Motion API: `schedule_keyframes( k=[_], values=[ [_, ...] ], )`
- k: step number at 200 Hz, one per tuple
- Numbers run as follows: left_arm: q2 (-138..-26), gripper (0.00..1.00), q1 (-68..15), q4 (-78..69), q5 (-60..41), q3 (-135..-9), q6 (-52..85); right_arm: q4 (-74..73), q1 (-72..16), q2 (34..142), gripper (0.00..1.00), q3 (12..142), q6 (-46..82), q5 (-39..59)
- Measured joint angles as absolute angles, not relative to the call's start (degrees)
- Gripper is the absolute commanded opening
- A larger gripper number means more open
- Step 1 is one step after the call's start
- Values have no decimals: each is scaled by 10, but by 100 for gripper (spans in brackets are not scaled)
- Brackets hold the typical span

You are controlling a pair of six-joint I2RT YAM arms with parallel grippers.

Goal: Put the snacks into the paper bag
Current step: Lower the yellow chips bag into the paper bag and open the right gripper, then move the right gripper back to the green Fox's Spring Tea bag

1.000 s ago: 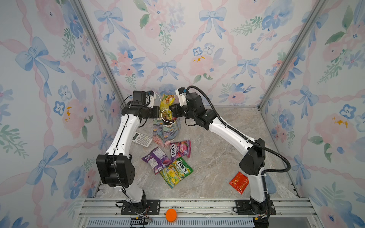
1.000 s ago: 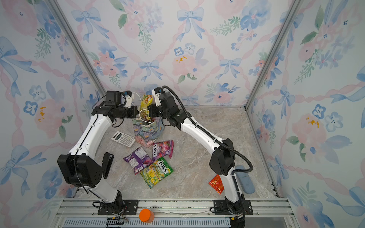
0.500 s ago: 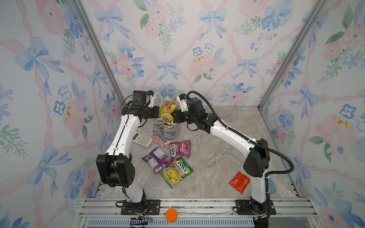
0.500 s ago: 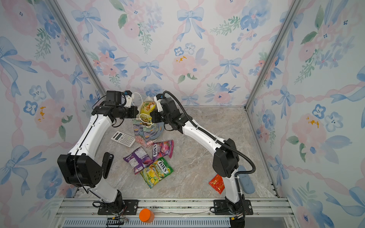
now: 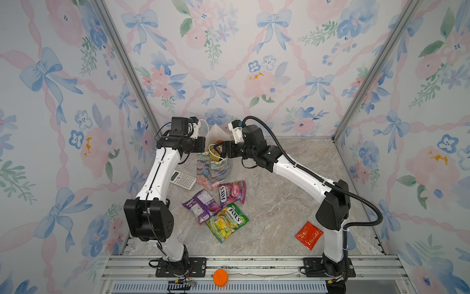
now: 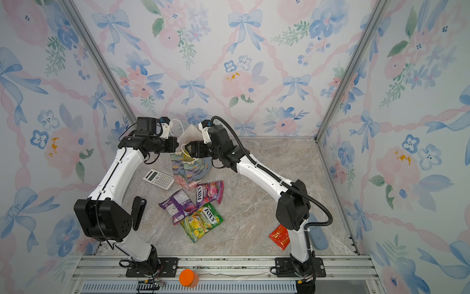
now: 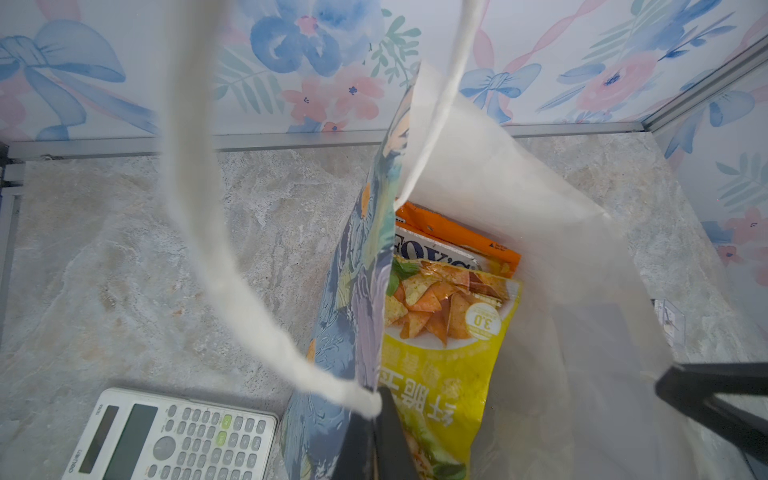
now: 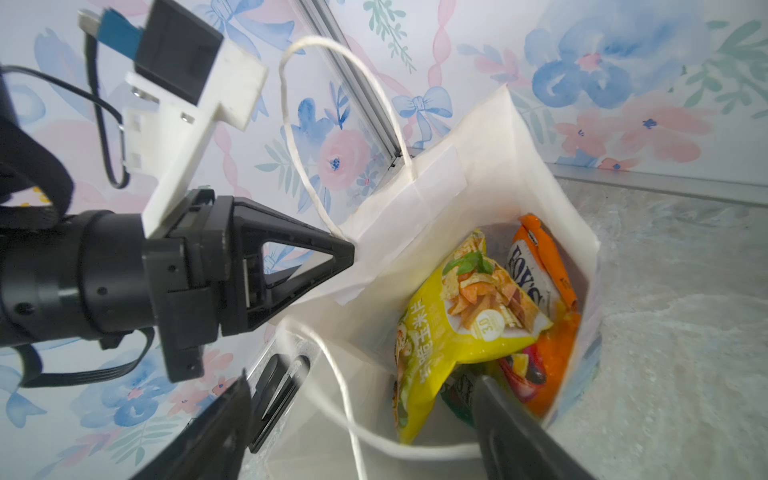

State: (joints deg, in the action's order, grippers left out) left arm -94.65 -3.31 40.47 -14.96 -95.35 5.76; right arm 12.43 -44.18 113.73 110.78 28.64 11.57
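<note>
The flowered paper bag (image 5: 213, 170) (image 6: 187, 169) stands upright at the back of the table. My left gripper (image 7: 376, 436) (image 5: 206, 145) is shut on the bag's near wall where a white cord handle (image 7: 232, 266) is rooted, holding the mouth apart. My right gripper (image 8: 363, 380) (image 5: 216, 150) hangs open over the bag's mouth, touching no packet. Inside lie a yellow chip packet (image 8: 457, 332) (image 7: 440, 365) and an orange FOX'S packet (image 8: 540, 266). On the table in front of the bag lie a purple packet (image 5: 202, 205), a pink FOX'S packet (image 5: 232, 192), a green-yellow FOX'S packet (image 5: 227, 221) and a red sachet (image 5: 308, 234).
A grey-white calculator (image 5: 183, 179) (image 7: 174, 436) lies left of the bag, close under the left arm. An orange cap (image 5: 220, 277) sits on the front rail. A slim black object (image 6: 138, 212) lies beside the left arm's base. Flowered walls close in three sides.
My right gripper came down with the yellow packet from above the bag, opened, and the packet now rests inside. The left gripper has kept its hold on the bag.
</note>
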Motion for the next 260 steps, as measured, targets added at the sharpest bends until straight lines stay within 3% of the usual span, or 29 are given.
schedule_keyframes(
  k=[29,78,163,218,260],
  values=[
    [-947,0,-33,405,-148,-954,58,126,-431,1121,100,1108,283,114],
    [-946,0,-33,405,-145,-953,58,119,-416,1052,98,1061,283,109],
    [-946,0,-33,404,-137,-953,58,144,-407,810,99,683,286,71],
    [-947,0,-33,404,-133,-953,58,174,-447,746,100,468,350,71],
    [-947,0,-33,404,-133,-953,58,173,-498,743,96,409,396,91]
  ],
)
